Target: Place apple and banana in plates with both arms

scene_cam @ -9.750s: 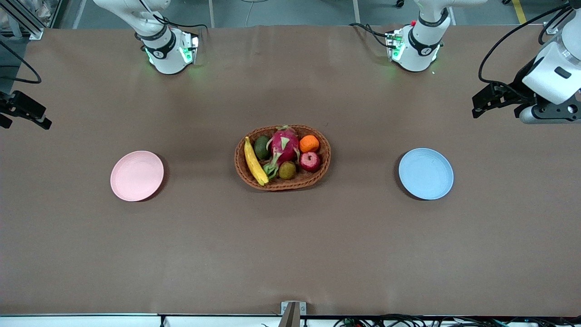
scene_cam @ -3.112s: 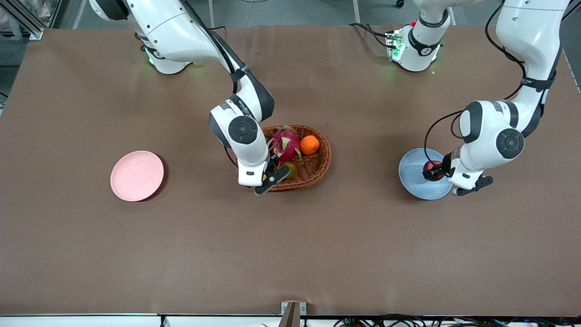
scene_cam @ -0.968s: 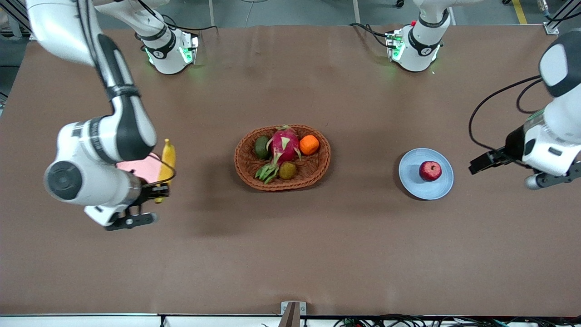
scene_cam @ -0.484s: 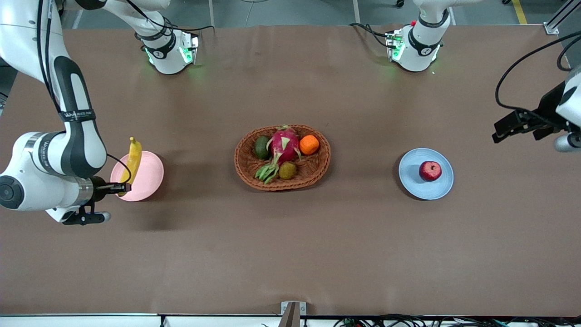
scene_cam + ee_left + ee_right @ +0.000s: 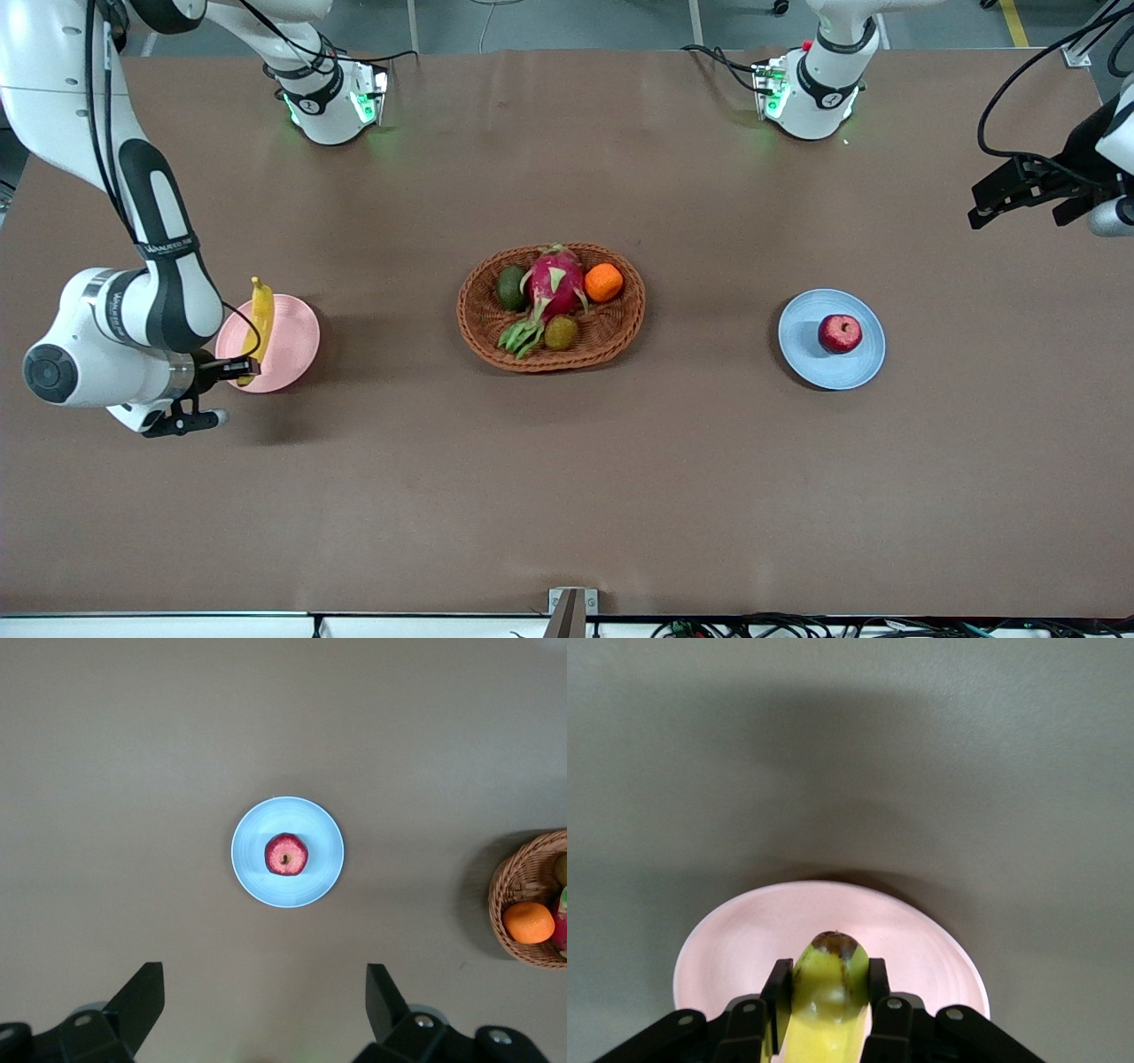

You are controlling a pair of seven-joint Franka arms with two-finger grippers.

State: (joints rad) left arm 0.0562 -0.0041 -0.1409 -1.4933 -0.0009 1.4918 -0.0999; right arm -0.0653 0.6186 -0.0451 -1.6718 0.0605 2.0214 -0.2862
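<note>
My right gripper (image 5: 239, 365) is shut on the yellow banana (image 5: 260, 321) and holds it roughly level over the pale pink plate (image 5: 288, 341) at the right arm's end of the table. In the right wrist view the banana's dark tip (image 5: 833, 950) sits between the fingers (image 5: 877, 980) above the pink plate (image 5: 744, 939). The dark-red apple (image 5: 839, 333) lies on the light blue plate (image 5: 811, 354) at the left arm's end. My left gripper (image 5: 1019, 190) is open and empty, high above the table; its wrist view shows the apple (image 5: 286, 854) on the blue plate (image 5: 252, 877).
An oval wicker basket (image 5: 620, 332) at the table's middle holds a magenta dragon fruit (image 5: 555, 283), an orange (image 5: 603, 282), an avocado (image 5: 510, 287) and a kiwi (image 5: 561, 332). The basket's edge shows in the left wrist view (image 5: 523, 895).
My right arm has carried the banana from the basket to over the pink plate and lowered it. My left gripper released the apple on the blue plate and has risen away.
</note>
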